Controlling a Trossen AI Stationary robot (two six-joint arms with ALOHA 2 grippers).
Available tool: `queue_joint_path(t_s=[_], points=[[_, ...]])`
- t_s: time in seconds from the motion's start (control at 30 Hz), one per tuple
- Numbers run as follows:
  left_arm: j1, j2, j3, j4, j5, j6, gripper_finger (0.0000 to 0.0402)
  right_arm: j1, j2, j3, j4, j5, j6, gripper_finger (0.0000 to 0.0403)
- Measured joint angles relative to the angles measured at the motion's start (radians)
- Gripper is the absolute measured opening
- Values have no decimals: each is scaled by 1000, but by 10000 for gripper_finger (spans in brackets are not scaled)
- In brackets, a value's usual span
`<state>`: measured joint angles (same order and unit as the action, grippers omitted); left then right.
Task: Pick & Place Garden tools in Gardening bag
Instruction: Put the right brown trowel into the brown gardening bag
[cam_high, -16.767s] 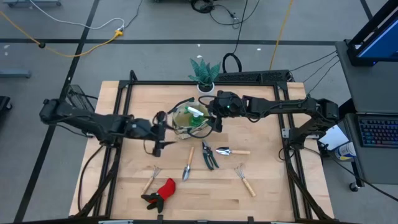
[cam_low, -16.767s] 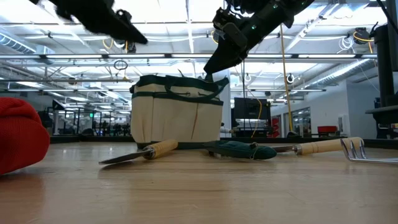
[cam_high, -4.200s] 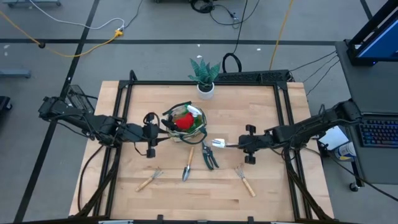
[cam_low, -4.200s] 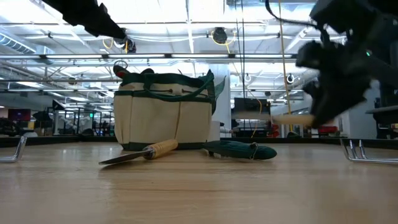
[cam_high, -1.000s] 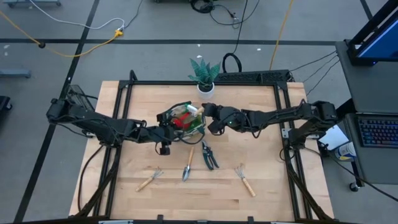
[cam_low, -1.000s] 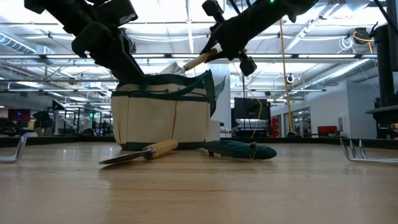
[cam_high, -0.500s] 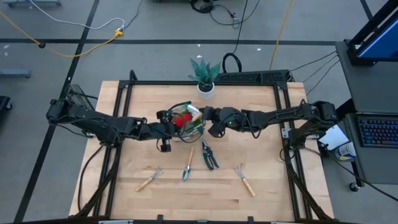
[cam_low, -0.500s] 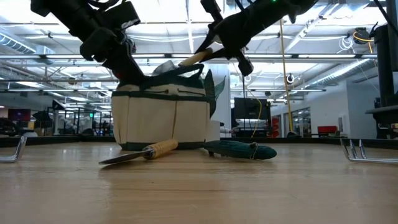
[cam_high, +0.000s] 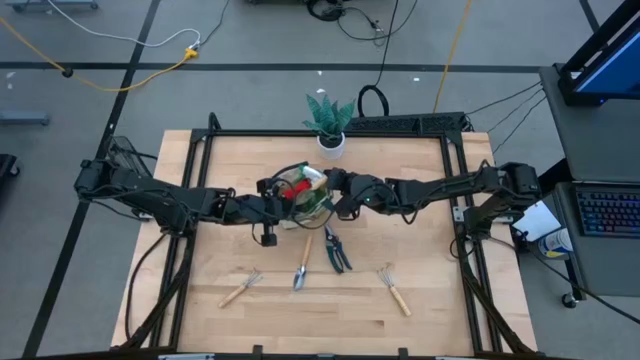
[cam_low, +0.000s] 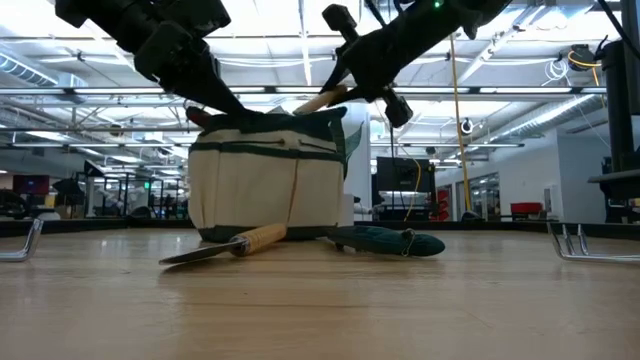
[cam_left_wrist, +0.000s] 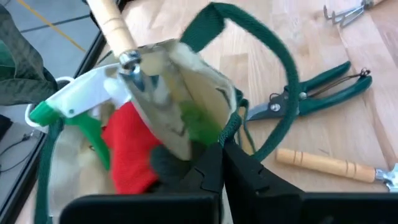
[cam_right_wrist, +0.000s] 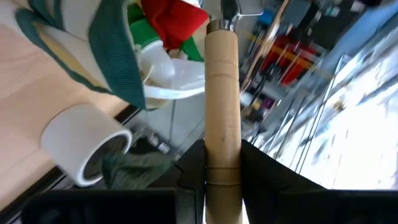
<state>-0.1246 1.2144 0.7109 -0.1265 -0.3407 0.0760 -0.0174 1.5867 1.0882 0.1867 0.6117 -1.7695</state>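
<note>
Since a second ago, the left gripper (cam_high: 283, 207) has clamped shut on the rim of the gardening bag (cam_high: 304, 193) at frame center, tugging it open. The right gripper (cam_high: 333, 197) grips a trowel (cam_right_wrist: 222, 81) by its wooden handle, blade entering the bag. Best to keep the rim held taut and lower the blade clear of the spray bottle (cam_left_wrist: 74, 102) and glove (cam_left_wrist: 129, 144), which the wrist views show inside.

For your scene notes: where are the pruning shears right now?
In the high view the shears lie on the table, just in front of the bag, right of a trowel.
</note>
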Motion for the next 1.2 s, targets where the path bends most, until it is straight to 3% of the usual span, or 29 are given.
queue_joint_path(t_s=[0.17,0.4,0.53,0.7,0.9,1.03,1.2], points=[[7,0,0,4,-1,18,20,3,-8,0,-6,3,-25,62],[33,0,0,20,0,-48,10,9,39,0,2,-136,-52,62],[41,0,0,20,3,-54,21,9,73,0,48,-143,-49,62],[40,0,0,21,3,-53,6,8,101,0,105,-152,-50,75],[40,0,0,19,7,-59,21,9,98,0,113,-263,-44,72],[40,0,0,24,6,-58,19,10,98,0,106,-274,-49,66],[40,0,0,23,3,-59,4,10,98,0,48,-277,-50,89]])
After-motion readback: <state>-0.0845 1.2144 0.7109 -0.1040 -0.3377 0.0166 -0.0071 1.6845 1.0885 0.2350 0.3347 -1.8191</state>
